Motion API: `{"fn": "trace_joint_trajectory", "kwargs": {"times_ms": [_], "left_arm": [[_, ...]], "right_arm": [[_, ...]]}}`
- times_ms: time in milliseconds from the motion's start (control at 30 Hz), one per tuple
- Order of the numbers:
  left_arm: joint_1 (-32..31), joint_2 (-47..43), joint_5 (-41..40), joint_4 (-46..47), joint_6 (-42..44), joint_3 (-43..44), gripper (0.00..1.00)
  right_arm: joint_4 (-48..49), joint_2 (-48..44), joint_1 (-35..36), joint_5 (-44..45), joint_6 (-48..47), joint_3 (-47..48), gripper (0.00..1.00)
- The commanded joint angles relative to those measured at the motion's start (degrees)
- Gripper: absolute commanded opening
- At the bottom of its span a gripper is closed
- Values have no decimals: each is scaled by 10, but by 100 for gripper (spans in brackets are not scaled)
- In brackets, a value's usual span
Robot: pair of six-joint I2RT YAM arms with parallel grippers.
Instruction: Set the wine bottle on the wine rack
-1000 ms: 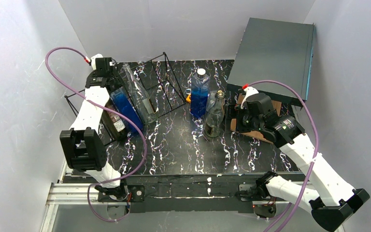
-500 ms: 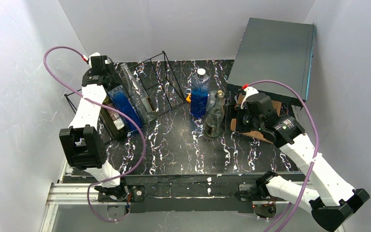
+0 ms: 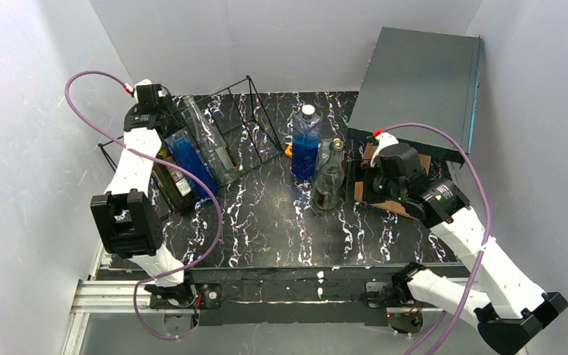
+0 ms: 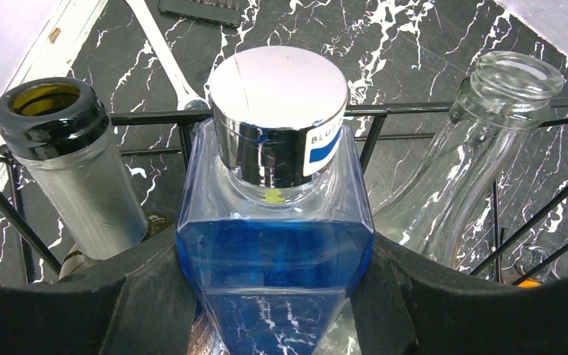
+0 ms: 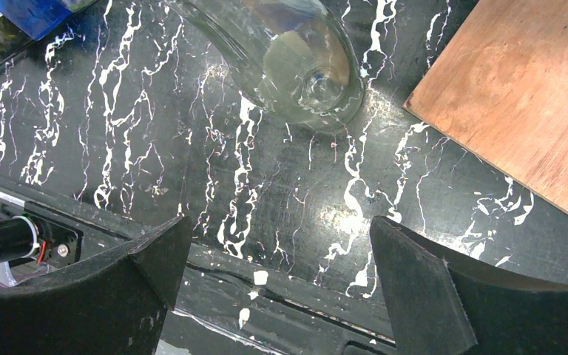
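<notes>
**Blue bottle in the rack, held by the left arm**

The blue bottle [image 4: 274,259] lies in the wine rack [image 4: 407,109] between a dark bottle [image 4: 81,177] and a clear bottle [image 4: 444,177]. The left fingers [image 4: 140,296] pinch its sides (letting go looks like the step left). The right fingers [image 5: 118,296] are spread wide and hold nothing, over the worktop [image 3: 266,222]. The rack's right end has open room, and the wires sit close around the bottle.
</notes>
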Motion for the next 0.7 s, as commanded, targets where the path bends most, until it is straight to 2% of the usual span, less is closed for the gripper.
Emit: {"fn": "trace_joint_trajectory", "kwargs": {"times_ms": [0,133,533,667], "left_arm": [[7,0,34,-2,-25,-7,64],[6,-13,39,0,-20,-10,75],[7,-80,17,8,-1,-26,88],[7,-104,9,12,6,-31,89]], "right_arm": [[14,-8,4,9,-2,-5,100],[16,-6,3,7,-1,-5,100],[16,-1,4,5,1,-1,100],[15,1,3,5,2,3,100]]}}
